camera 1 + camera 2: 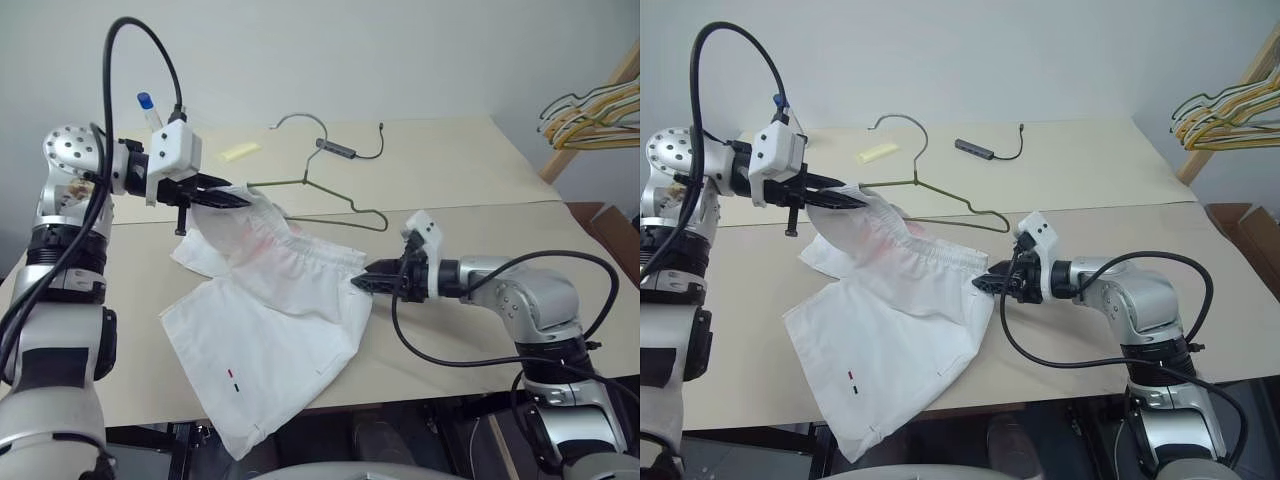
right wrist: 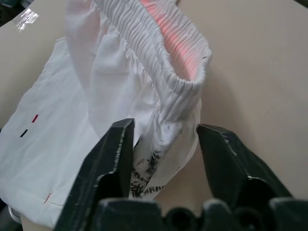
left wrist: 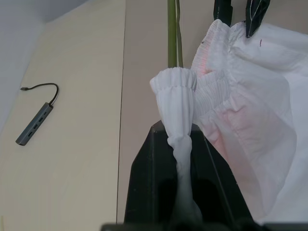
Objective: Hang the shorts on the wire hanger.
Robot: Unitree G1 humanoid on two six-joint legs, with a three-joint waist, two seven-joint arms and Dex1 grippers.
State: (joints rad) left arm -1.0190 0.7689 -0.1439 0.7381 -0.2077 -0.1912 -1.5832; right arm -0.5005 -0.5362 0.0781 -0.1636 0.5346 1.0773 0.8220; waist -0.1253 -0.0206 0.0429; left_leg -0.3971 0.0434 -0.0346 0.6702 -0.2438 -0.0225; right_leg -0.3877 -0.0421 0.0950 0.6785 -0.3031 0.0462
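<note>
The left gripper (image 1: pixel 238 197) is clamped on the gathered waistband of the shorts (image 1: pixel 270 330), holding that edge raised off the desk (image 1: pixel 450 170). The wire hanger (image 1: pixel 330 195) is held up off the desk, one end tucked in the waistband at this gripper. The right gripper (image 2: pixel 163 144) stands part open at the waistband's opposite end, apparently not gripping it.

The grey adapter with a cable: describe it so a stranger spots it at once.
Look at the far half of the beige table, beyond the thin olive-green wire hanger. The slim grey bar-shaped adapter lies there trailing a thin dark cable, unlike the flat pale-yellow block farther left.
</note>
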